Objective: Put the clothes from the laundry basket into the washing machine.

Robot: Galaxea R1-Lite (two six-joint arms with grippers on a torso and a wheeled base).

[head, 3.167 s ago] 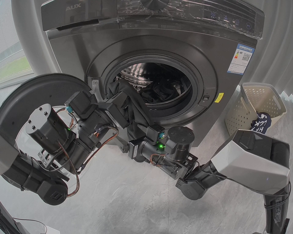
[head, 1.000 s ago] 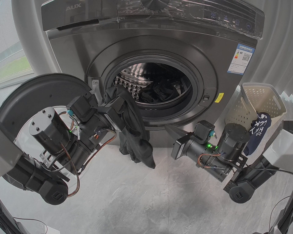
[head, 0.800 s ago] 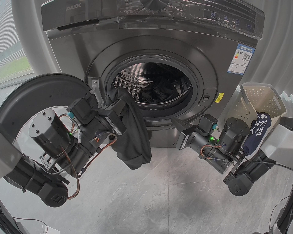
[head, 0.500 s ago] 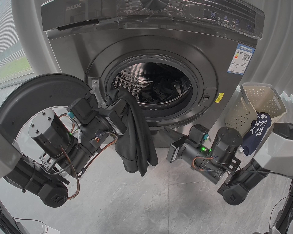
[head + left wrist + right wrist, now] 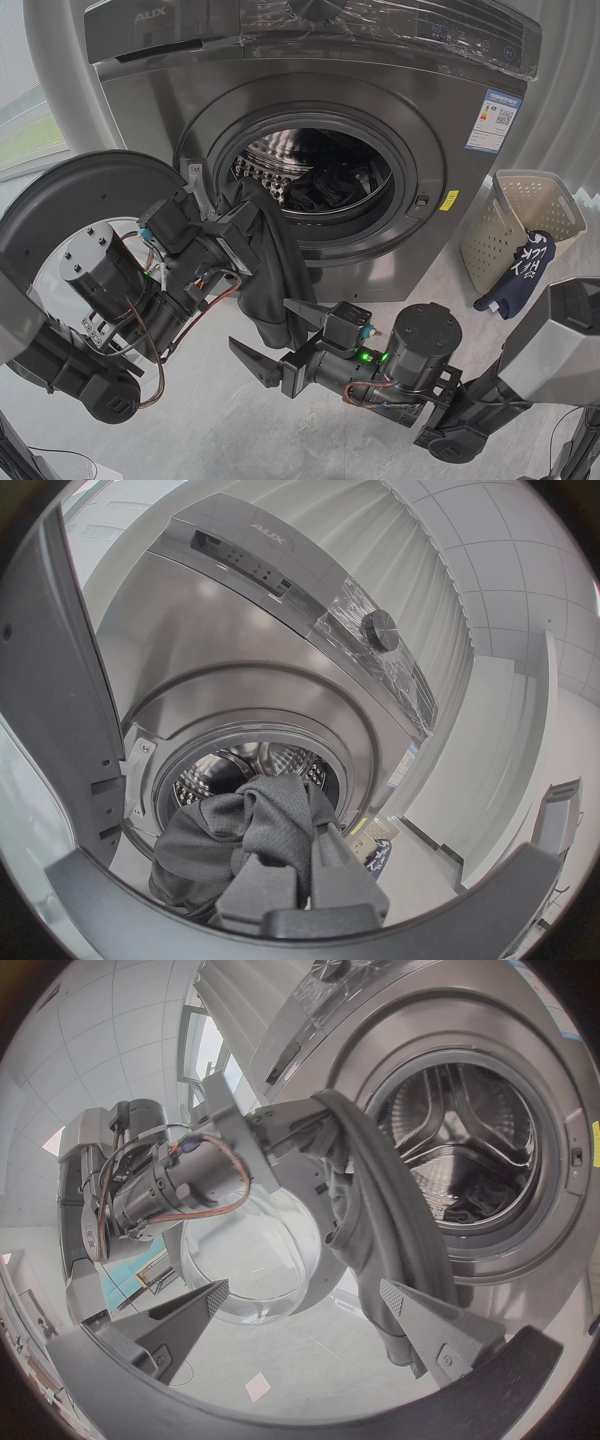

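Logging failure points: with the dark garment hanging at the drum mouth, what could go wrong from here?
Most of the dark garment hangs outside the washing machine from the shut left pincer; released now, it would likely drop to the floor. The open right pincer, at its lower end, may catch only a fold.

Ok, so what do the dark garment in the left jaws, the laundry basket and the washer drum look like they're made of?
The dark garment looks like matte synthetic mesh: tiny holes pattern its weave. The laundry basket seems to be cream plastic, matte, with stiff perforated walls. The washer drum is probably stainless steel: shiny, reflective, with punched holes.
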